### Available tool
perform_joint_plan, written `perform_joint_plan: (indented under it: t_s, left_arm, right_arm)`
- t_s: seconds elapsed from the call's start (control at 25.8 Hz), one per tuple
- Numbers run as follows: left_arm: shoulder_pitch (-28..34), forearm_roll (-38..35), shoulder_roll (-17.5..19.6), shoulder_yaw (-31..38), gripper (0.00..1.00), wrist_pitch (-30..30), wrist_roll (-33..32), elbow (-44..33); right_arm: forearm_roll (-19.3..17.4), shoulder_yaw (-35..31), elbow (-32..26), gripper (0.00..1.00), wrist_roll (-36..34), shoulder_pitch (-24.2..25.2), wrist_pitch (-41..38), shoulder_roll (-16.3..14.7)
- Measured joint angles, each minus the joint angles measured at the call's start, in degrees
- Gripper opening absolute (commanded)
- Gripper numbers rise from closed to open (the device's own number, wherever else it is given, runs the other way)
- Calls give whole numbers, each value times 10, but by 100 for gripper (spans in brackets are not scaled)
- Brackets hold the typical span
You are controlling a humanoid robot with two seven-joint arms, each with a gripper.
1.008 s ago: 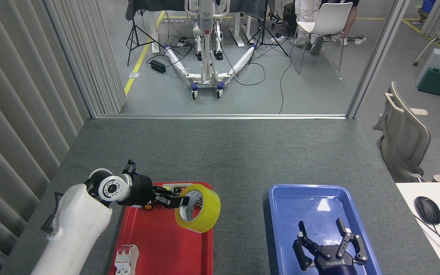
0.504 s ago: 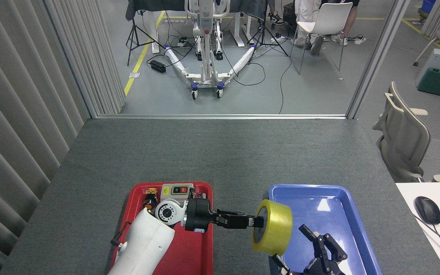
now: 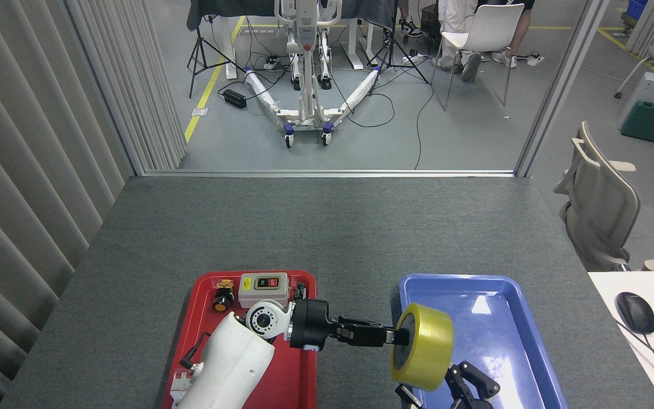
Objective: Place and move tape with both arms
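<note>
On the left, a glossy red tray [image 3: 191,341] sits on the grey, felt-like counter [image 3: 327,227]; at its far end lie a boxy grey switch unit [image 3: 263,288] and a small black-and-orange knob [image 3: 222,301], and a white ribbed part [image 3: 178,385] shows at its near edge. The white left arm reaches out over this tray toward the blue tray [image 3: 508,318]. The left hand [image 3: 398,337] is clenched on the tape [image 3: 422,355], gripping through the rim of the hollow core, so the roll hangs on edge with its smooth translucent yellow band facing up. The tape hangs in the air over the blue tray's near-left corner, probably held out for a handover. Just under it, at the blue tray's near edge, the right hand [image 3: 449,392] points its black fingers upward, closed on the lower edge of the roll, apparently to take it over
</note>
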Motion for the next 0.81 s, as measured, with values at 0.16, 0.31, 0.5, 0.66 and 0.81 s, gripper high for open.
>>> perform_joint_plan:
  t_s: [0.16,0.31,0.5,0.66,0.81]
  left_arm:
    - [4,0,-1,-1,75,2,7,-11]
    - [6,1,-2,2,100,-1,0,-20]
    - [9,22,13,10,100,-2,10,-26]
    - [39,35,80,36,100,0,50,-69]
    - [93,-22,156,62,96,27,219,-147]
  right_arm:
    - [-1,-9,-1,0,1,4,-2,1]
    - [-20,-36,4,0,-2,7,-1,1]
    - [-70,-73,8,0,25,10,17,1]
    - [-145,-91,36,0,149,-7,195,-3]
    - [-190,-25,65,0,337,-78,404,-10]
